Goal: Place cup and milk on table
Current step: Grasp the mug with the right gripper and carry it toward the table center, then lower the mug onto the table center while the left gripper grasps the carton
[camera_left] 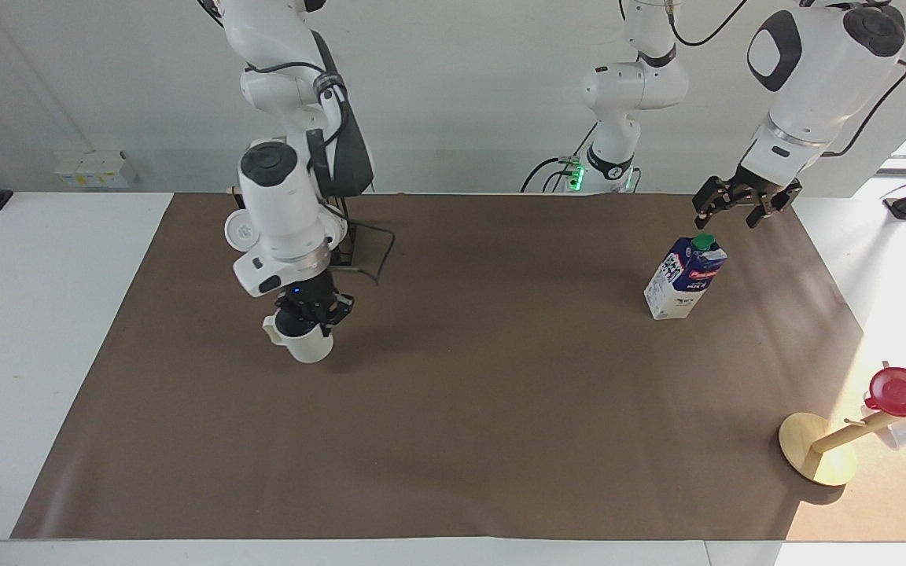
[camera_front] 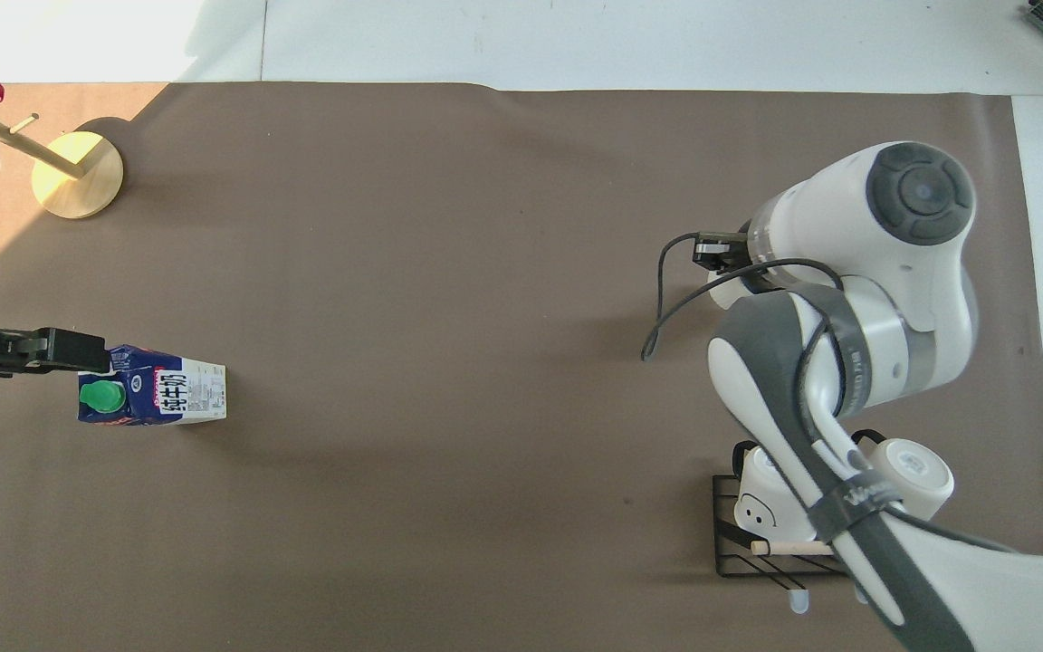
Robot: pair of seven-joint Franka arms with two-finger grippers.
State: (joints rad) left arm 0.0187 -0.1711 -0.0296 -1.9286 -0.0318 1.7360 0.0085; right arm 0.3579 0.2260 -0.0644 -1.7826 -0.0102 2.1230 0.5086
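Left the two white mugs [camera_front: 915,466] on the rack [camera_front: 722,530], nearest the robots, out of the reckoning. Found the milk [camera_left: 685,279] upright on the brown mat [camera_left: 484,393] of the tabletop [camera_left: 44,314], toward the left arm's end, with the left tool [camera_left: 742,206] hanging spread wide just above its green cap, not touching: judged that half done. Found the cup [camera_left: 307,342] gripped at its rim by the clamped right tool [camera_left: 313,310], low over the mat toward the right arm's end. Judged setting it down and letting go as the work remaining.
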